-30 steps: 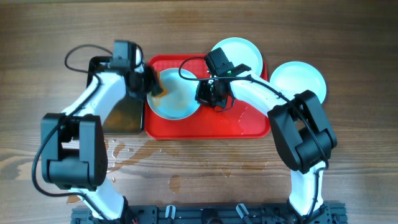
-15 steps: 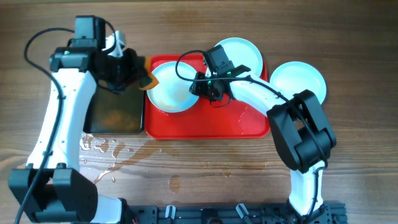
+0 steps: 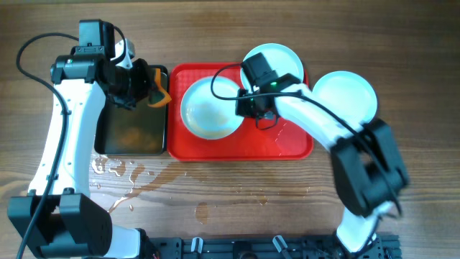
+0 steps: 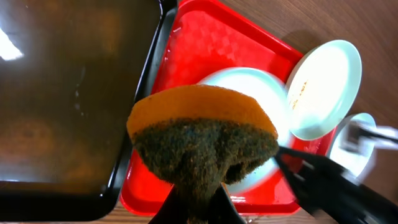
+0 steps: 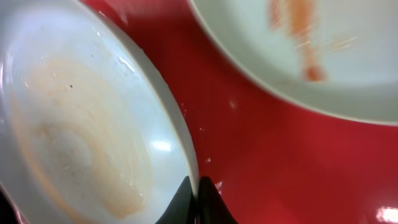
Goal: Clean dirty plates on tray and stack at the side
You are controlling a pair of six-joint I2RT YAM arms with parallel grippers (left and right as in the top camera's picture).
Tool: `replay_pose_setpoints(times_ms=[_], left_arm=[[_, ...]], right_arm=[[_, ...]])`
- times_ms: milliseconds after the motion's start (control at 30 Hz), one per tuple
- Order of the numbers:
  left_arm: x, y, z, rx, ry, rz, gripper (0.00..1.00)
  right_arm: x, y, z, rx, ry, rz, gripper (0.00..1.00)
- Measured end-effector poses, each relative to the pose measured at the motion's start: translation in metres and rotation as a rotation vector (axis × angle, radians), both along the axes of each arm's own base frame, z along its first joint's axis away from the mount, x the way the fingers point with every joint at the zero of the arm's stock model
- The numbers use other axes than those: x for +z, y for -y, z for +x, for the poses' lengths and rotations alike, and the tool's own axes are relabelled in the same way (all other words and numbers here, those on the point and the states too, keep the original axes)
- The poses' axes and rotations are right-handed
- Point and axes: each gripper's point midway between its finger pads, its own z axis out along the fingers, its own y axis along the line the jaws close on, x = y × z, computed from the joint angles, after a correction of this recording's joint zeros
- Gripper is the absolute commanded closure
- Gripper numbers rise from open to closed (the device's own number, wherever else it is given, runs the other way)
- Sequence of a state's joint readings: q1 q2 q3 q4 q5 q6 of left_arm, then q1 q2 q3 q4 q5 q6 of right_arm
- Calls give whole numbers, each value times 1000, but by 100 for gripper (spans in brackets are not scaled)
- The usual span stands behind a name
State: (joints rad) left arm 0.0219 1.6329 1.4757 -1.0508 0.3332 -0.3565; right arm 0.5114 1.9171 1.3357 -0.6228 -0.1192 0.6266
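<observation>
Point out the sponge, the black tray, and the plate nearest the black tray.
sponge [image 4: 202, 143]: left wrist view, on its dark scrubbing side.
black tray [image 3: 133, 133]: overhead view, on its bare floor.
plate [image 3: 208, 108]: overhead view, on the centre of its inner face.

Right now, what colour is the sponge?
The sponge is orange with a dark green scrubby side, clearest in the left wrist view.

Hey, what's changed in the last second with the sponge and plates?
The left gripper took the sponge off the plate and swung it left, above the black tray's edge. The right gripper, still pinching that plate's rim, lifted it off the red tray and slightly right. The other two plates stayed put.
</observation>
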Motion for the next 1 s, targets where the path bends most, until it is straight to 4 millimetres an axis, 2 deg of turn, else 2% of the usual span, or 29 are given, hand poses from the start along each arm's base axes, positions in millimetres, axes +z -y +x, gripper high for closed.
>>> replay_pose_setpoints(times_ms=[100,133,167,267,300,400,500,567,733,1000], left_arm=[[0,-1,0,1,1,4,96],[0,-1,1,2,3,4,96],[0,-1,1,2,4,7,96],[0,-1,2,3,9,7,96],[0,-1,3,3,10,7,96],[-4,-1,3,2,-1,7,96],[-13,0,5,0,-28,7,96],[-18,-1,5,0,-40,7,96],[-18,0,5,0,-42,6,96],[-18,0,5,0,-41,6,96]], right_arm=[[71,33,5,-44,189,-104,96],[86,43,5,-58,231,-136,96],[105,61,3,-88,290,-210,96],[121,81,-2,-116,361,-358,96],[130,85,-5,-111,426,-483,96],[156,81,-11,-97,577,-681,96],[181,55,-28,-45,727,-798,95],[194,45,-36,-13,800,-867,96],[225,46,-41,-54,920,-1007,96],[237,50,-42,-74,954,-1070,96]])
